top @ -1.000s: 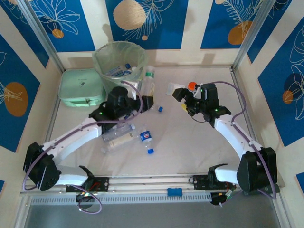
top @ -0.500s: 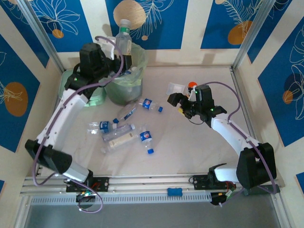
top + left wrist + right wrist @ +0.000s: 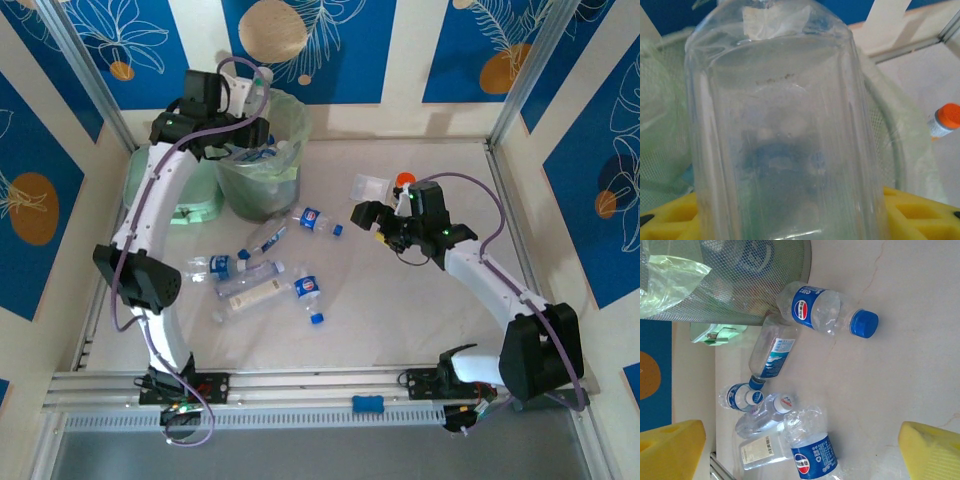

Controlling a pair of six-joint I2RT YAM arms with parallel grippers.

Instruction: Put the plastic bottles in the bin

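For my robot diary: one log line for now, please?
left gripper: shut on clear bottle, over bin | right gripper: open | loose bottles: on table

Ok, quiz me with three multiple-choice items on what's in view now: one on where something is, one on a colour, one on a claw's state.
1. Where is the left claw?
A) above the bin
B) down on the table
C) over the mint box

2. What colour is the small jar's cap?
A) blue
B) orange
C) white

3. How is the right claw?
A) shut on a bottle
B) shut, empty
C) open, empty

Answers:
1 A: the left wrist view has the clear bottle it grips in front of the bin's rim.
2 B: the cap beside the right claw is bright orange.
3 C: its fingers stand wide apart with nothing between them.
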